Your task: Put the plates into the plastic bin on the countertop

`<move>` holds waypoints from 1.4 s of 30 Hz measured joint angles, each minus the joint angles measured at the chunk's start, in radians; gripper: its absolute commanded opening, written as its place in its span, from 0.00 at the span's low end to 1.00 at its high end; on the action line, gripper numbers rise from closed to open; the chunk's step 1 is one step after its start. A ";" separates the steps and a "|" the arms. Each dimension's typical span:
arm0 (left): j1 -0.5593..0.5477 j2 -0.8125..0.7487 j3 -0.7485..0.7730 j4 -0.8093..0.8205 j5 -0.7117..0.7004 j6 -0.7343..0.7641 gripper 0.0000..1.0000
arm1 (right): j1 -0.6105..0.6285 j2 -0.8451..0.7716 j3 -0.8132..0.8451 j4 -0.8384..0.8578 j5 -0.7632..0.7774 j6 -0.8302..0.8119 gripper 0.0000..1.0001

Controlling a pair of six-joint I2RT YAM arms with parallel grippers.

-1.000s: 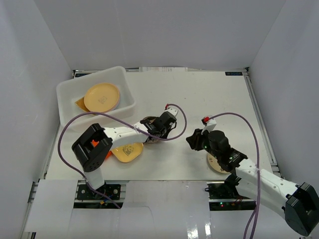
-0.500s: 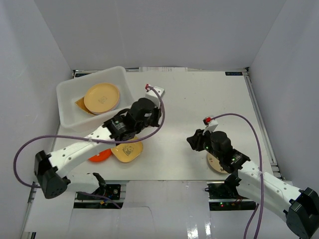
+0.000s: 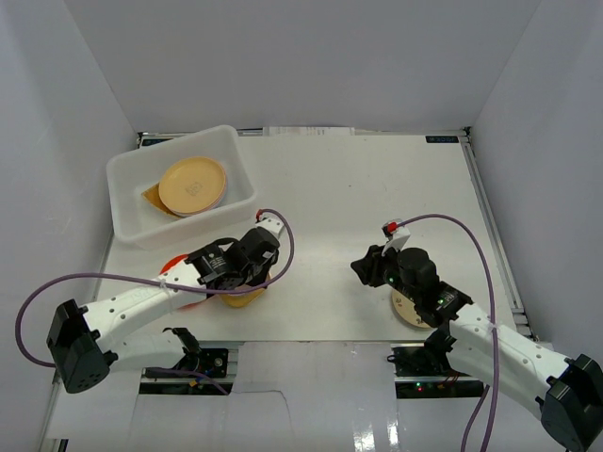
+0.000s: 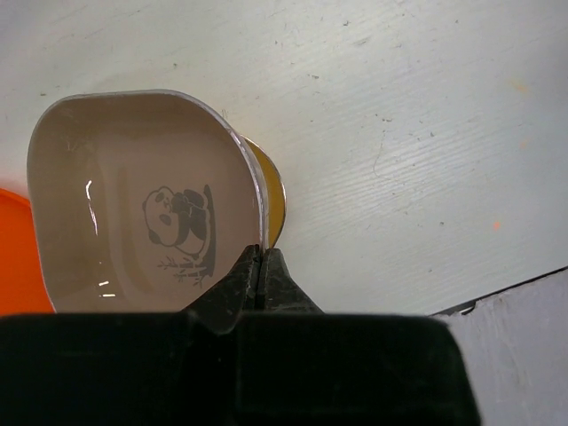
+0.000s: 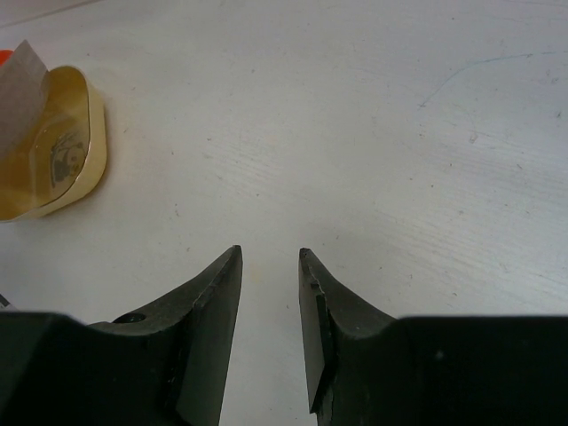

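Observation:
My left gripper (image 4: pixel 260 253) is shut on the rim of a beige rounded-square plate (image 4: pixel 133 204) with a panda print. That plate sits tilted over a yellow plate (image 4: pixel 273 191), and an orange plate (image 4: pixel 16 253) lies to its left. From above, the left gripper (image 3: pixel 247 275) hovers over the yellow plate (image 3: pixel 243 298) near the countertop's (image 3: pixel 358 188) front left. The plastic bin (image 3: pixel 127 179) at the back left holds a yellow-orange plate (image 3: pixel 192 185) on others. My right gripper (image 5: pixel 269 257) is open over bare countertop, and a cream plate (image 3: pixel 407 311) lies under its arm.
White walls enclose the countertop on three sides. Dark rails run along its right edge (image 3: pixel 490 226) and back edge. The left arm's purple cable (image 3: pixel 122 279) loops low over the front left. The right wrist view shows the yellow plate (image 5: pixel 53 146) far to its left.
The left arm has swung back from the middle of the countertop to the yellow plate at the front left, and its jaws have stayed shut on the beige plate's rim. The right arm has barely moved.

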 measured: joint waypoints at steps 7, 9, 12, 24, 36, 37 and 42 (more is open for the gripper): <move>0.000 0.123 0.017 -0.004 -0.007 0.002 0.00 | 0.000 -0.013 0.000 -0.001 -0.001 -0.001 0.38; 0.000 0.163 0.018 -0.016 -0.008 0.000 0.10 | 0.000 -0.021 0.000 -0.004 0.002 -0.006 0.39; 0.000 0.198 0.026 -0.048 -0.016 0.000 0.21 | 0.000 -0.031 0.001 -0.017 0.010 -0.018 0.39; 0.000 0.212 0.075 -0.131 0.035 -0.005 0.73 | 0.000 -0.030 0.018 -0.050 0.016 -0.039 0.39; 0.040 0.357 0.080 -0.125 0.012 -0.029 0.49 | 0.000 -0.047 0.033 -0.063 0.030 -0.050 0.39; 0.055 0.357 0.076 -0.113 0.008 -0.027 0.44 | 0.000 -0.050 0.033 -0.066 0.030 -0.050 0.39; 0.091 0.360 0.066 -0.075 -0.008 -0.018 0.40 | 0.000 -0.060 0.033 -0.082 0.034 -0.050 0.39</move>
